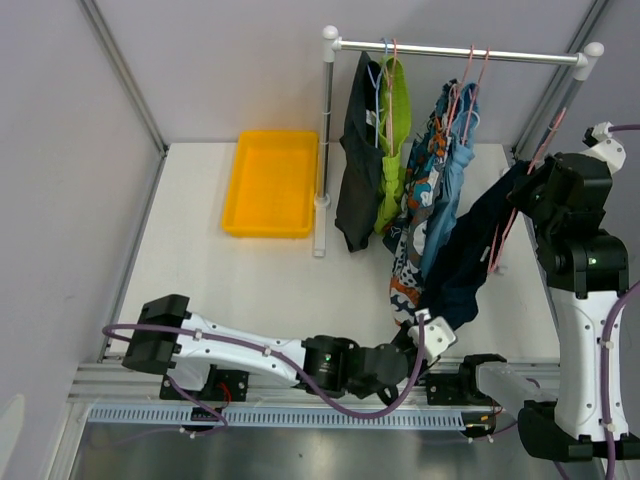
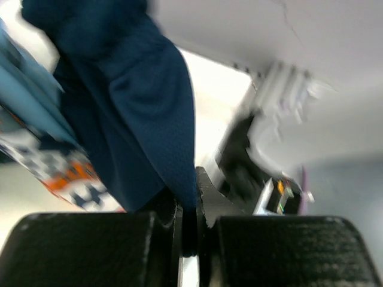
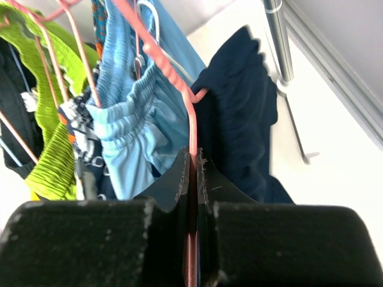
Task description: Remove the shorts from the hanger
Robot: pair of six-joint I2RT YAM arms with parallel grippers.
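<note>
Navy shorts [image 1: 470, 255] hang stretched from a pink hanger [image 1: 505, 225] down to my left gripper [image 1: 425, 325], which is shut on their lower edge [image 2: 188, 197]. My right gripper [image 1: 530, 180] is shut on the pink hanger's wire [image 3: 192, 161], with the navy shorts [image 3: 239, 125] draped beside it. On the rail [image 1: 460, 52] hang charcoal-black shorts [image 1: 358, 170], lime green shorts [image 1: 395, 130], patterned orange, teal and white shorts [image 1: 415, 220] and light blue shorts [image 1: 452, 180].
A yellow tray [image 1: 272, 183] lies on the white table left of the rack's post [image 1: 325, 140]. The rack's right post [image 1: 575, 90] stands by my right arm. Grey walls close in at the back and sides.
</note>
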